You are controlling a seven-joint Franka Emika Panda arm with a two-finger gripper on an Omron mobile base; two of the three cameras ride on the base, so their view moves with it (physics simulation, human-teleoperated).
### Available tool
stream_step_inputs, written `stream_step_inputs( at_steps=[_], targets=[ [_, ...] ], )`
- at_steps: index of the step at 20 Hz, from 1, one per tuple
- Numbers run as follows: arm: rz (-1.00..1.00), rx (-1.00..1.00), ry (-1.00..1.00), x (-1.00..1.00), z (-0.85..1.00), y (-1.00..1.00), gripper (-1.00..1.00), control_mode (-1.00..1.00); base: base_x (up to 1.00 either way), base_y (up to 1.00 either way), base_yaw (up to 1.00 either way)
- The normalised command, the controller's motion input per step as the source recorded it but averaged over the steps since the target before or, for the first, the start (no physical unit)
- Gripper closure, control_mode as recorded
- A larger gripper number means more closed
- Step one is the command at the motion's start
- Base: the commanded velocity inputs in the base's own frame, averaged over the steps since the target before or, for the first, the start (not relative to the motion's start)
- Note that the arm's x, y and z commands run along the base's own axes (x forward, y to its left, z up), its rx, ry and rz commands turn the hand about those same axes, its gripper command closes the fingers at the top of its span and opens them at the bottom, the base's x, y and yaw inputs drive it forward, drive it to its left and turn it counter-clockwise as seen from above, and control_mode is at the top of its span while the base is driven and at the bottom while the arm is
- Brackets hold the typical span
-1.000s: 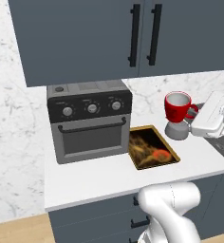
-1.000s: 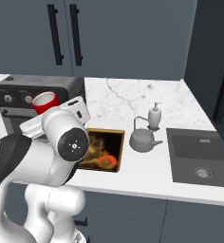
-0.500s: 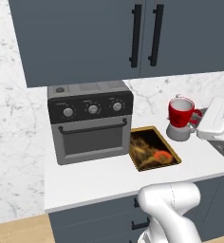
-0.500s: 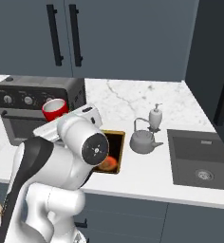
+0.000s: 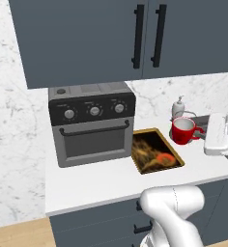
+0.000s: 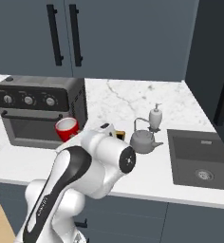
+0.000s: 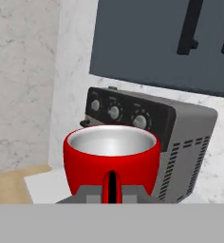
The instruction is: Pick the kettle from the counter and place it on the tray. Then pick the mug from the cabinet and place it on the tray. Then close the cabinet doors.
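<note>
I hold the mug (image 5: 184,130) by its handle in closed fingers (image 7: 111,190), above the table beside the tray (image 5: 156,152). The kettle (image 6: 143,141) is not on the tray. The doors (image 5: 135,36) appear closed

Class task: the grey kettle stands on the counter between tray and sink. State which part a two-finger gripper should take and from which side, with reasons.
Grip the kettle by its thin arched handle, coming from above: the handle stands upright over the lid, slim enough to pinch, while the body looks too round and wide.
</note>
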Motion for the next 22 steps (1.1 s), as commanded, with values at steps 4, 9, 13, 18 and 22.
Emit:
stream_step_inputs(
  at_steps=[4, 9, 13, 18, 22],
  targets=[
    [0.09, 0.01, 0.0, 0.41, -0.6, -0.04, 1.0, -1.0, 0.0, 0.0, 0.0],
    [0.12, 0.09, -0.01, 0.47, -0.61, -0.27, 1.0, -1.0, 0.0, 0.0, 0.0],
    [0.11, 0.01, 0.0, 0.47, -0.6, -0.2, 1.0, -1.0, 0.0, 0.0, 0.0],
    [0.11, 0.0, 0.0, 0.53, -0.51, -0.18, 1.0, -1.0, 0.0, 0.0, 0.0],
    [0.12, 0.0, 0.01, 0.55, -0.53, -0.22, 1.0, -1.0, 0.0, 0.0, 0.0]
  ],
)
